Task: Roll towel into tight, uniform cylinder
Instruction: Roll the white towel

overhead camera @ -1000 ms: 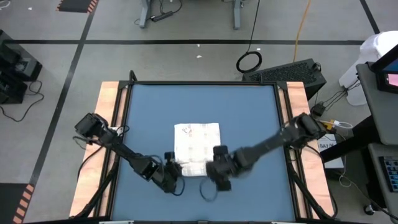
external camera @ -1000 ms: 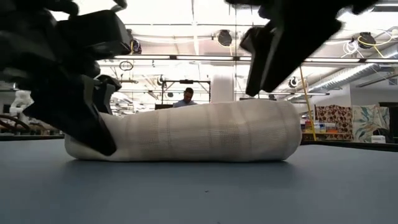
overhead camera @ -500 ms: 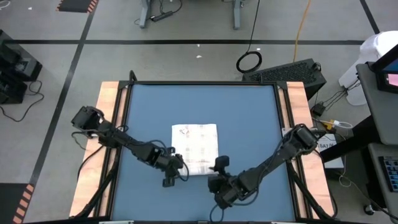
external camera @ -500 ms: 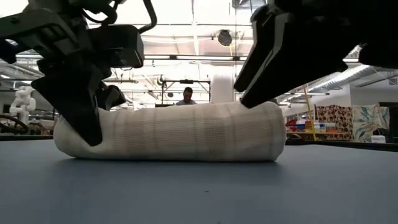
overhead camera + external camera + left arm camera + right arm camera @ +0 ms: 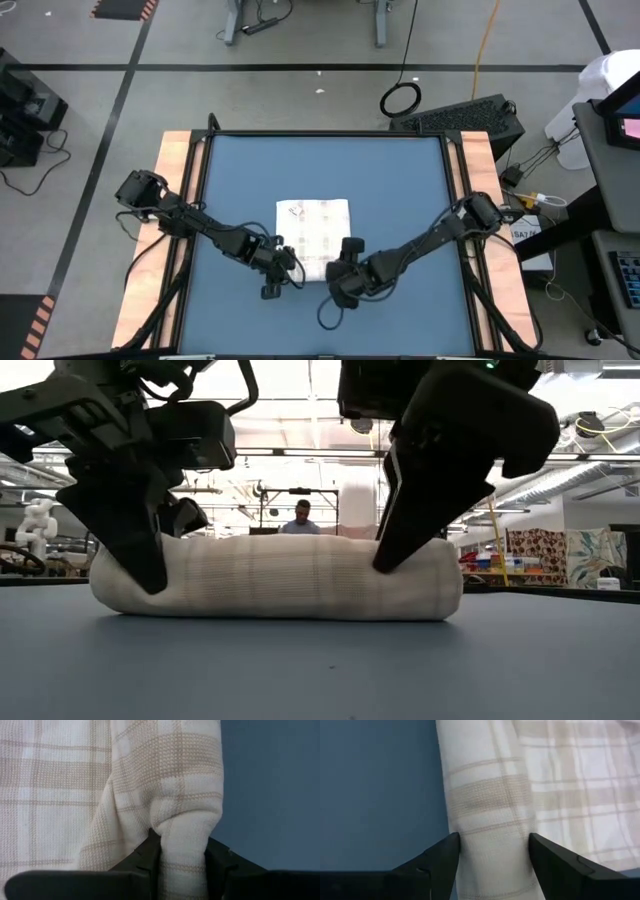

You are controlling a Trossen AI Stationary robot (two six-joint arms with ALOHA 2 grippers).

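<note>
- i see the white checked cloth towel (image 5: 316,236) partly rolled, mid-mat toward the blue worktop's (image 5: 400,190) near edge.
- left gripper (image 5: 283,268) pinches the roll's left end.
- right gripper (image 5: 345,262) straddles its right end, fingers (image 5: 440,857) against the cloth.

White checked towel on a blue mat

The towel (image 5: 318,232) is seen as white, crossed by faint beige-grey checked lines, with a small reddish printed mark near one corner. The mat (image 5: 400,190) is plain blue, edged by light wood, and both arms are dark.
</note>
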